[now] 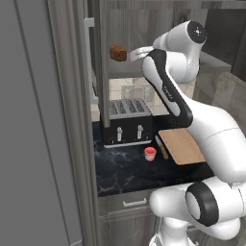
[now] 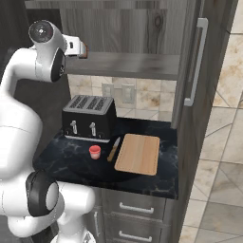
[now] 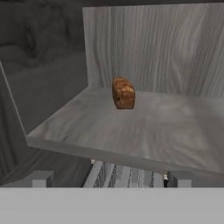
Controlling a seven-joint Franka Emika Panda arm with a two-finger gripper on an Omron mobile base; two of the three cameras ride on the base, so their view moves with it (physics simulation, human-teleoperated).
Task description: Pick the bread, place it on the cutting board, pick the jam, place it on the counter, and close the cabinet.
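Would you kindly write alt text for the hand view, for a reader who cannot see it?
A small brown bread chunk sits alone on the grey shelf of the open cabinet, straight ahead of the open gripper. The slotted top of a toaster shows below the shelf edge.

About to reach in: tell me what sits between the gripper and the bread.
Nothing: in the hand view, bare grey shelf separates the open gripper from the bread.

Beige mottled stone-tile backsplash (image 2: 142, 102) carrying two pale outlet plates (image 2: 118, 92); same tiling on right wall (image 2: 223, 123). Tall flat grey side panel (image 1: 29, 144) at left. Grey drawer fronts (image 2: 137, 209) with slim metal handles below. Light even, soft
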